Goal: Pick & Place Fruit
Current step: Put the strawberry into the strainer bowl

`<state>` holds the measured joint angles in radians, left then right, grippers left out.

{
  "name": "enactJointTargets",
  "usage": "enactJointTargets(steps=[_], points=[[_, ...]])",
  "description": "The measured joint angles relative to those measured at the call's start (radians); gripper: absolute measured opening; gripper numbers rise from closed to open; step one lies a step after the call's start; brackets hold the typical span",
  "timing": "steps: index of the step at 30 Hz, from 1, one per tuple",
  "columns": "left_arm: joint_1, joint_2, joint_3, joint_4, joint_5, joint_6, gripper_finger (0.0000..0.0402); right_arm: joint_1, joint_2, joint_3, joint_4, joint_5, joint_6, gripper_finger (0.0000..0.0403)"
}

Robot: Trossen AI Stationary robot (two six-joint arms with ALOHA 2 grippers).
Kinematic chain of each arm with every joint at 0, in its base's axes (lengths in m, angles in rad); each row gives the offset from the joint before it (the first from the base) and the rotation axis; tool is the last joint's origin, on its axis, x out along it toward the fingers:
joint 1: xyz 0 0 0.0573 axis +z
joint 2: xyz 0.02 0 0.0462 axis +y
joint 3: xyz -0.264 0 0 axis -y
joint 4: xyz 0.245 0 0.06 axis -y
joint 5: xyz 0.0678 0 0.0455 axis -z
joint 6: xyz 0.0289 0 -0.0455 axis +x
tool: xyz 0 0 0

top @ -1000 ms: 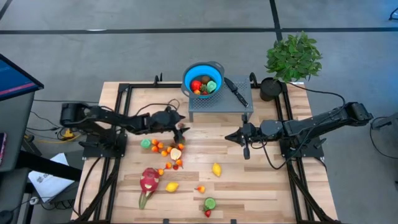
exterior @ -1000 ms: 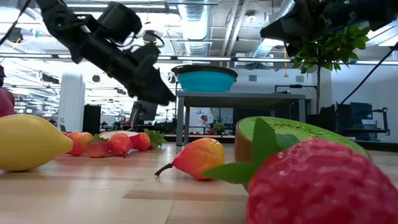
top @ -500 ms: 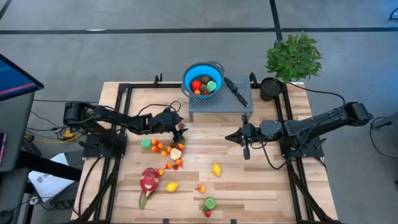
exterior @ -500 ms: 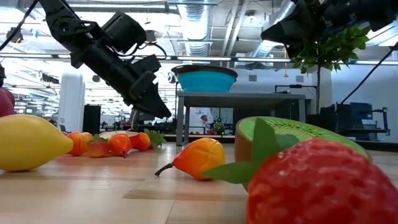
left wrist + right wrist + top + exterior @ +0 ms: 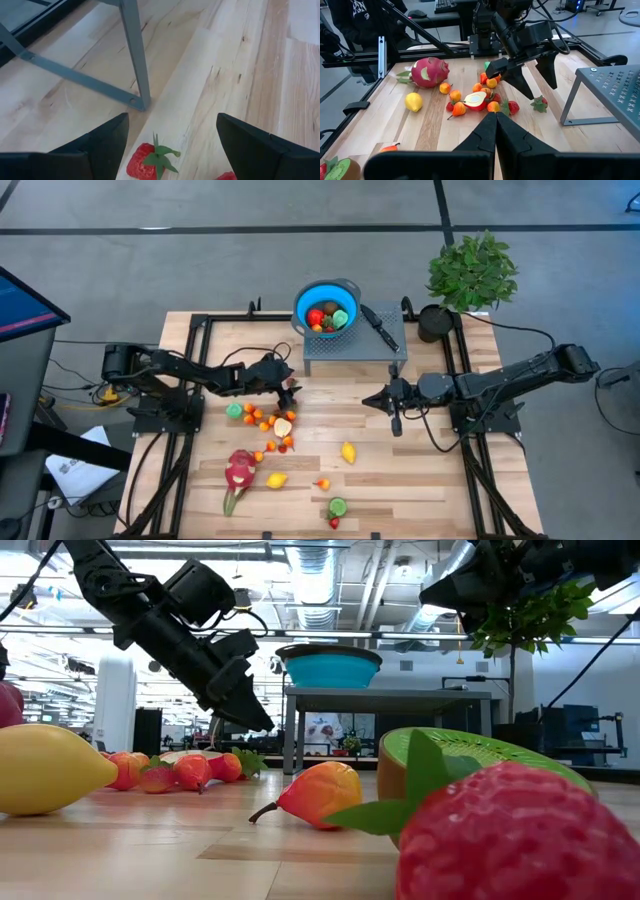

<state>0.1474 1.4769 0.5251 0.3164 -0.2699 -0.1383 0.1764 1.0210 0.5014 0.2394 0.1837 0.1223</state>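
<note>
Wooden table [image 5: 430,480], fruit scattered on left half. Left gripper [image 5: 532,80] hangs just above strawberry [image 5: 146,161], fingers [image 5: 107,137] spread wide, nothing held; strawberry lies between fingers, near grey stand leg [image 5: 134,55], leafy cap away from stand, long axis across gripper's reach. Left arm far nearer. Right gripper [image 5: 368,400] clenched, empty, mid-table. Likely goal: blue bowl [image 5: 327,307] atop stand.
</note>
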Motion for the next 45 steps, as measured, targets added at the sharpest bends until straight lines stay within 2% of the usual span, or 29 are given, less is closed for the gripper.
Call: enactJointTargets(steps=[19,23,32,45], points=[[0.000,0.000,-0.001,-0.109,0.001,-0.014,0.0294,0.000,0.000,0.000,0.000,0.000,0.002,0.0000],[0.000,0.000,-0.001,-0.109,-0.040,-0.021,0.0294,0.000,0.000,0.000,0.000,0.000,0.002,0.0000],[0.055,0.008,-0.001,-0.109,-0.032,-0.027,0.0294,0.000,0.000,0.000,0.000,0.000,0.002,0.0000],[0.060,0.146,-0.001,-0.071,-0.010,-0.056,0.0294,0.000,0.000,0.000,0.000,0.000,0.001,0.0000]])
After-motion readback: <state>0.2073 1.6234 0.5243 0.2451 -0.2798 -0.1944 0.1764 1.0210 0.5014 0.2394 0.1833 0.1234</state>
